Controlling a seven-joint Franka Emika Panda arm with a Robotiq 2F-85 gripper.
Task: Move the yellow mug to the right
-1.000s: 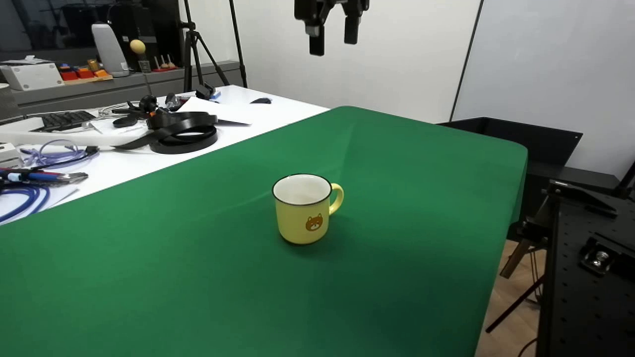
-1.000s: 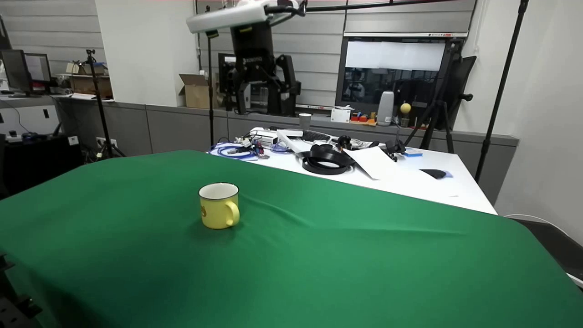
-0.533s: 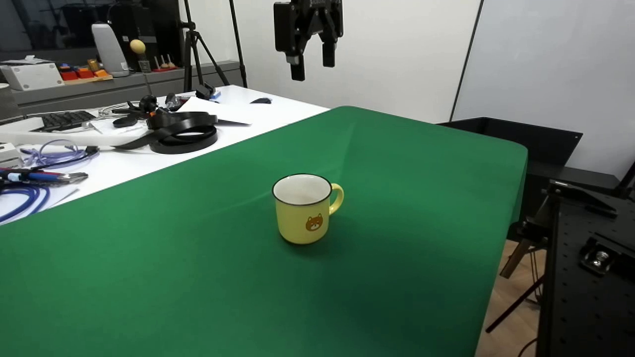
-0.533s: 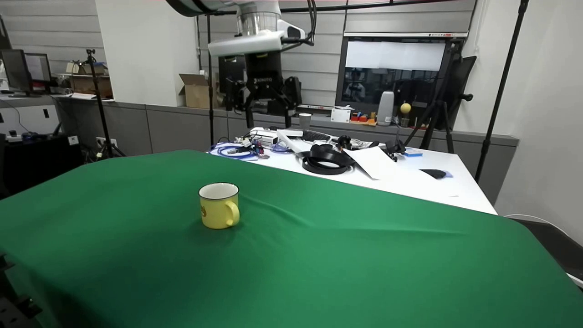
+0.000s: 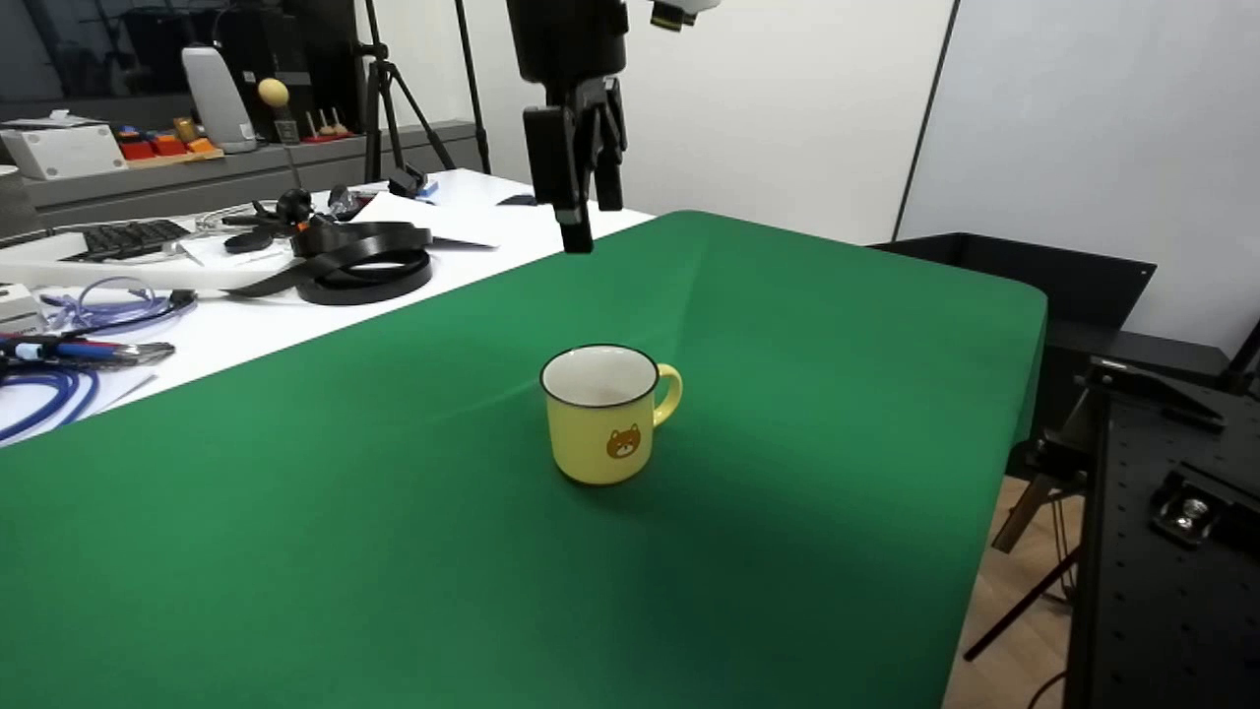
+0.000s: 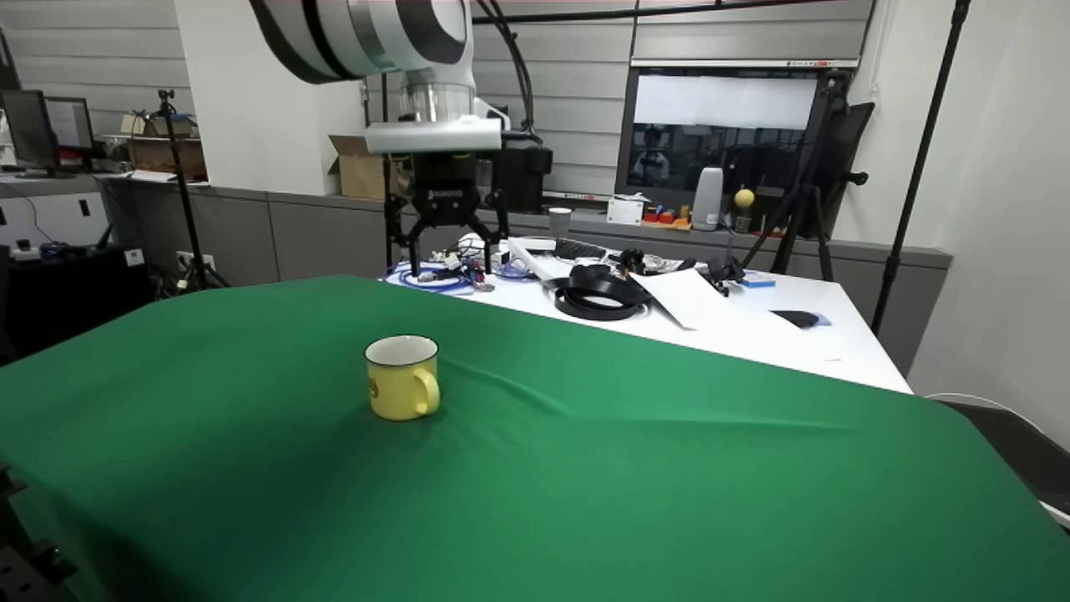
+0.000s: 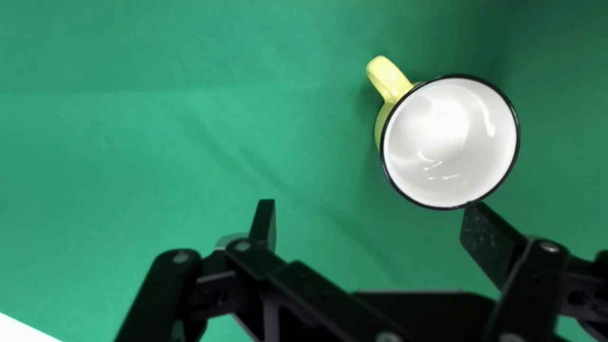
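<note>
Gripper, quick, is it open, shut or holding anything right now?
Gripper: open, jaws spread with nothing held between them; the yellow mug stands lower down, not gripped.

Free air between tool (image 6: 451,270) and yellow mug (image 6: 396,395), bare green cloth (image 6: 602,502) all around that one obstacle.

In both exterior views the mug (image 5: 598,421) stands upright on the tablecloth (image 5: 837,394), below the gripper (image 6: 451,272) and apart from it. In an exterior view, a desk (image 5: 458,264) lies beyond the tablecloth to the left; a strap (image 5: 366,290) rests on it, right of a keyboard (image 5: 133,237).
</note>
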